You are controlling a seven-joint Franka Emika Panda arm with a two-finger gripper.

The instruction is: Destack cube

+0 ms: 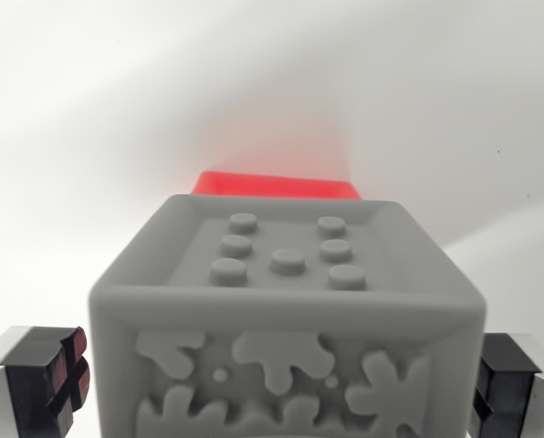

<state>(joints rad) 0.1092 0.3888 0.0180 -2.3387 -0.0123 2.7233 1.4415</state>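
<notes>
The gripper (277,383) sits nearest, its 2 fingertips (48,379) spread wide, flanking the grey cube (286,319) without visibly touching it. A red cube (277,184) peeks out behind the grey cube. Judging by this, nothing is grasped yet; lifting remains.

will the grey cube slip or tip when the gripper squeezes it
The grey cube looks like soft rubber, so it will probably deform a little. Its flat sides suit the fingers flanking it. The matte, embossed surface likely grips well. It seems stable rather than apt to roll.
</notes>
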